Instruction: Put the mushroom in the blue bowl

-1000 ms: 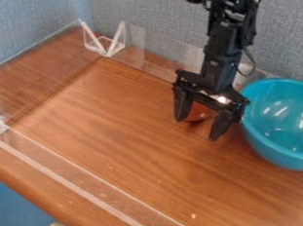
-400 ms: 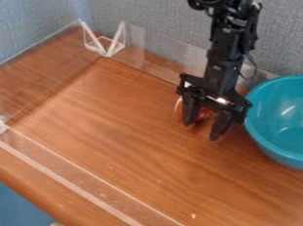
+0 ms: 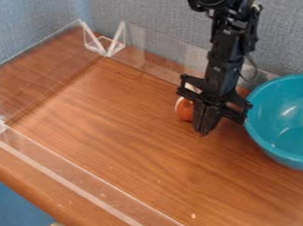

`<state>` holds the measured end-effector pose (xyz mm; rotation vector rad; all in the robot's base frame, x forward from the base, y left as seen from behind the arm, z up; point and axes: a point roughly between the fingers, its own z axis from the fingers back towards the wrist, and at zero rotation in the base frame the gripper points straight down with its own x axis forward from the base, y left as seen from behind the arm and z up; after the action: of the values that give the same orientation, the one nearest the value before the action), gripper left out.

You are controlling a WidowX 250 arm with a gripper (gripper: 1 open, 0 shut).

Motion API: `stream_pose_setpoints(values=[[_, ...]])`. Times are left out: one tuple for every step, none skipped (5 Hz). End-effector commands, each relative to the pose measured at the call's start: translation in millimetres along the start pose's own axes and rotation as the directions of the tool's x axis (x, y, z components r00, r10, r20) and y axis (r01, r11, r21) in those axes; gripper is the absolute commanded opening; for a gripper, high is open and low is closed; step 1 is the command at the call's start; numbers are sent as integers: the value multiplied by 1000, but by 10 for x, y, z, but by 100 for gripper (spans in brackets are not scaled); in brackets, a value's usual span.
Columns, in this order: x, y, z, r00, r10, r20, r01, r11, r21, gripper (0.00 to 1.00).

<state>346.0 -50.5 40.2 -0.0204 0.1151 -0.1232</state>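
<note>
Now the two fingers of the gripper (image 3: pixel 203 123) are together. A moment ago they stood wide apart, like an upside-down fork. The arm itself is in the same spot, and the gripper points straight down at the wooden table (image 3: pixel 101 121).

We see the mushroom (image 3: pixel 182 109) down on the table. It peeks out on the left side of the fingers, right up against them. It is not in the blue bowl (image 3: pixel 284 119), which sits just to the right of the gripper with nothing in it that we can see.

We think the fingers have just pinched part of the mushroom. We cannot be sure, because the fingers hide that part and the mushroom is not off the table. If the pinch is good, we think the next job is to lift up and go right, over the rim of the bowl.

We see the mushroom as a small round blob, orange-tan with a pale bit on top. It is too small for us to tell which way it points or which way it is longest.
</note>
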Motion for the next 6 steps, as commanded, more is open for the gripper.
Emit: stream_pose_setpoints(values=[[17, -6, 257, 998, -14, 68, 14, 1000, 4, 0], [-19, 4, 296, 997, -20, 70, 20, 1000, 7, 0], [-61, 19, 351, 997, -25, 73, 25, 1000, 10, 0], [-106, 30, 422, 996, -30, 81, 29, 1000, 13, 0], [-144, 38, 479, 996, -34, 87, 32, 999, 16, 0], [-192, 37, 554, 994, -38, 99, 36, 999, 18, 0]])
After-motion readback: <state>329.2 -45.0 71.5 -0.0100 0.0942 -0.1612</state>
